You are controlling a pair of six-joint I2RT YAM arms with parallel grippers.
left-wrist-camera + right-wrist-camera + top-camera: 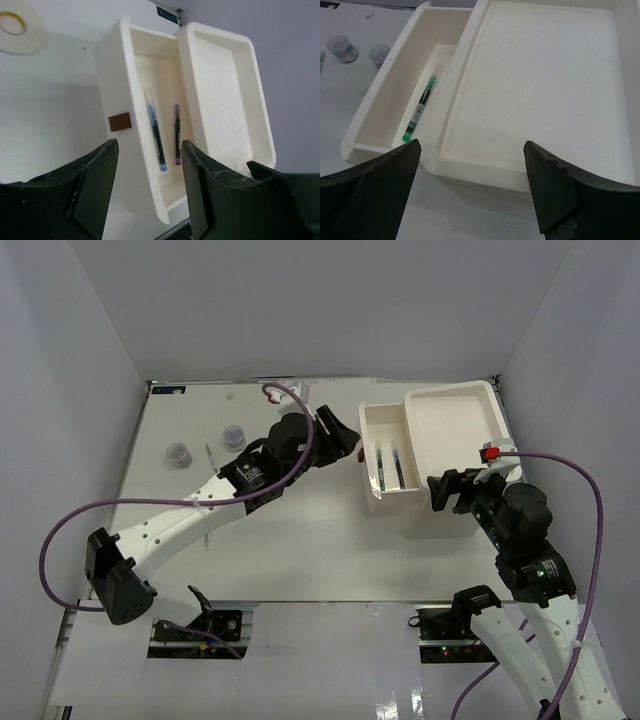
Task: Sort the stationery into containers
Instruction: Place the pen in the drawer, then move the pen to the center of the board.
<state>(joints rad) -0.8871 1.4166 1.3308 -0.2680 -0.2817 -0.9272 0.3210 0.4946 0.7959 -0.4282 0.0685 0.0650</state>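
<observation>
The white organiser (455,425) stands at the far right, its tray top bare. One drawer (372,440) is pulled out to the left and holds two thin dark pens (381,465) (398,466). In the left wrist view they lie side by side (156,137) (177,132) behind the drawer's brown handle (120,121). My left gripper (345,443) (149,150) is open and empty, just left of the drawer front. My right gripper (455,490) (470,150) is open and empty at the organiser's near edge. Two clear jars (178,453) (235,435) stand at the far left. The cream tape ring (15,25) lies left of the drawer.
A thin pen (210,456) lies on the table between the two jars. The jars also show in the right wrist view (342,48) (380,52). The left arm stretches diagonally across the table's middle. White walls close in the table on three sides.
</observation>
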